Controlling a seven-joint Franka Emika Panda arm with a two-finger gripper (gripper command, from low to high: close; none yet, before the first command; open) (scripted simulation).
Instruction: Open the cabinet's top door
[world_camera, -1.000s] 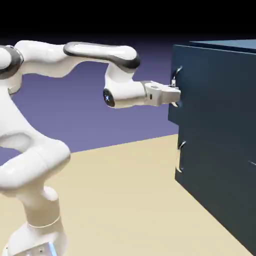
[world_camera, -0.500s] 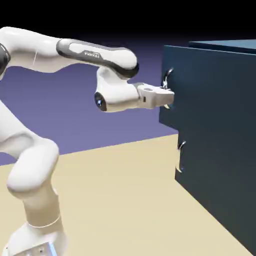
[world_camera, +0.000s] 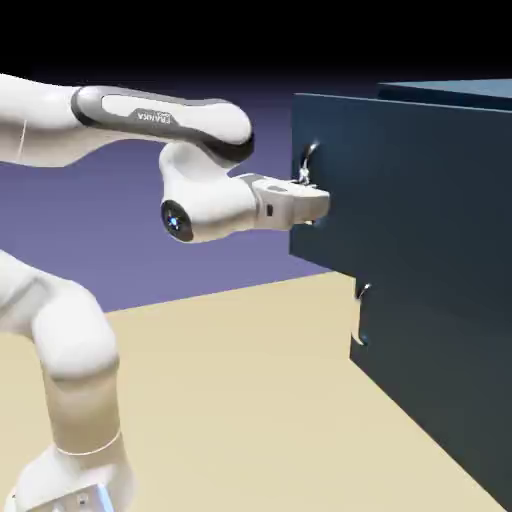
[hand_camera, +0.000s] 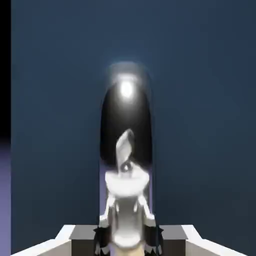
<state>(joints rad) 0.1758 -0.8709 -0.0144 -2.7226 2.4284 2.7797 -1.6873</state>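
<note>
Two front panels, one above the other, face my arm on the dark navy-blue cabinet (world_camera: 430, 300), over at the exterior view's right. The top door (world_camera: 400, 180) is the upper one, a flat, plain navy sheet with a soft sheen, and it stands partly swung out: its free edge juts past the front edge of the lower panel (world_camera: 430, 370) toward my arm. Near that free edge sits its handle (world_camera: 311, 160), slim, curved and silvery, bowed outward from the surface. From the hand camera the same handle looms large, black along its upper stretch with one bright white glare near the top, and polished silver lower down, where it mirrors its surroundings. The lower handle (world_camera: 362, 315), also slim and silver, sits by the left edge of its own panel, well apart from my pincer. My pincer (hand_camera: 128, 240) is closed in on the top door's handle, one fingertip at each side of the bar, clamped on it with only the bar's width between them. In the exterior view the hand reaches that handle from the left, roughly level.
</note>
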